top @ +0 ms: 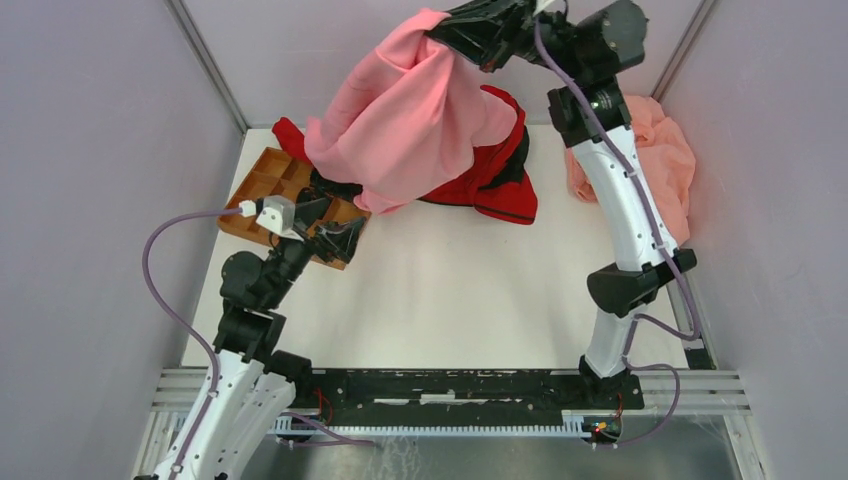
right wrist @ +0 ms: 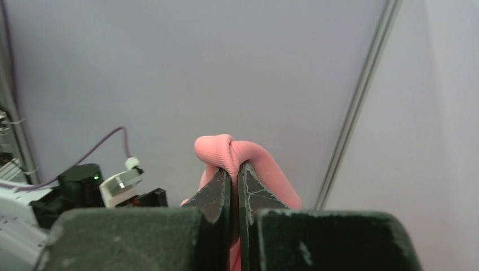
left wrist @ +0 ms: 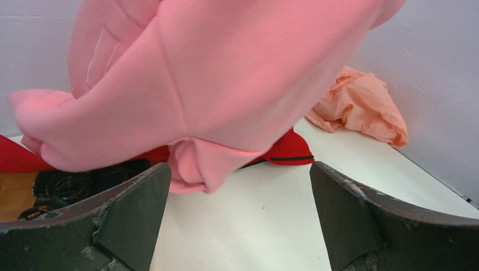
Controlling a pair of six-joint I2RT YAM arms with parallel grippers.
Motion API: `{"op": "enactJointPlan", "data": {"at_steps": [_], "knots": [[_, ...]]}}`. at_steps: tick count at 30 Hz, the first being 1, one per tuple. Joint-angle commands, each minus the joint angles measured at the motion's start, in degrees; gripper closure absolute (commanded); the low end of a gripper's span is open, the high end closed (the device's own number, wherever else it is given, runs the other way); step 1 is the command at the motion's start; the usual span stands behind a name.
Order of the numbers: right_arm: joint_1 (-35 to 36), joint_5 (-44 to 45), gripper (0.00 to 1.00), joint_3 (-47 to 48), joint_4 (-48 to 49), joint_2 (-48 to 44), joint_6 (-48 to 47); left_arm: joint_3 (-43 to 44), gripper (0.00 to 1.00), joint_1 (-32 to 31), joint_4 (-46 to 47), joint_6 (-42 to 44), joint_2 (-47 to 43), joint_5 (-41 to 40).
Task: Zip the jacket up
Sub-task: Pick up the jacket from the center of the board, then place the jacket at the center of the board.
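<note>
Right wrist view: my right gripper point(right wrist: 234, 169) clamps a fold of the bright pink fleece jacket point(right wrist: 236, 148), held aloft; my left gripper point(left wrist: 238, 175) gapes wide below.

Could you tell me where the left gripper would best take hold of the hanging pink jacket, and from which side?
Probably the rolled lower edge of the jacket, its lowest hanging part. The right gripper pinches the top, so that edge dangles free above the table. The open left gripper could rise from beneath, straddling it.

Matt pink fleece jacket point(top: 410, 110)
</note>
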Motion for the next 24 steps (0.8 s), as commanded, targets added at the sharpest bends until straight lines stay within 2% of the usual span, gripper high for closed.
{"op": "enactJointPlan", "data": {"at_steps": [1,3,7,10,13,16,19,21,24], "knots": [[-7.22,-9.76,1.00,0.61,32.43,-9.60,23.27,1.17,0.01,0.17,6.08,-3.72,-0.01,2.29],[-11.10,-10.87,1.00,0.15,35.84,-11.47,27.10,1.33,0.01,0.19,5.26,-3.94,-1.11,1.01],[-15.10,-13.36,1.00,-3.56,32.53,-15.65,26.25,0.86,0.01,0.15,3.87,-5.34,-3.10,0.20],[-15.23,-14.74,1.00,-9.85,16.57,-19.54,13.83,0.33,0.01,0.20,2.91,-7.49,-3.80,1.38],[-15.21,-12.55,1.00,-17.57,-4.94,-24.21,-7.43,-0.50,0.02,0.12,2.27,-9.55,-4.21,3.38],[-15.02,-6.75,1.00,-32.99,-10.75,-30.22,-18.60,-1.50,0.02,0.16,2.41,-12.01,-3.96,5.23],[-11.98,3.58,1.00,-41.78,-17.89,-32.51,-30.93,-2.09,0.03,0.12,2.93,-14.85,-2.44,7.42],[-8.32,11.39,1.00,-44.66,-21.12,-32.74,-38.32,-2.02,0.04,0.15,2.67,-16.75,-1.00,8.22],[-3.90,21.11,1.00,-46.25,-22.10,-31.85,-43.86,-1.30,0.04,0.18,1.38,-18.78,0.92,8.68]]}}
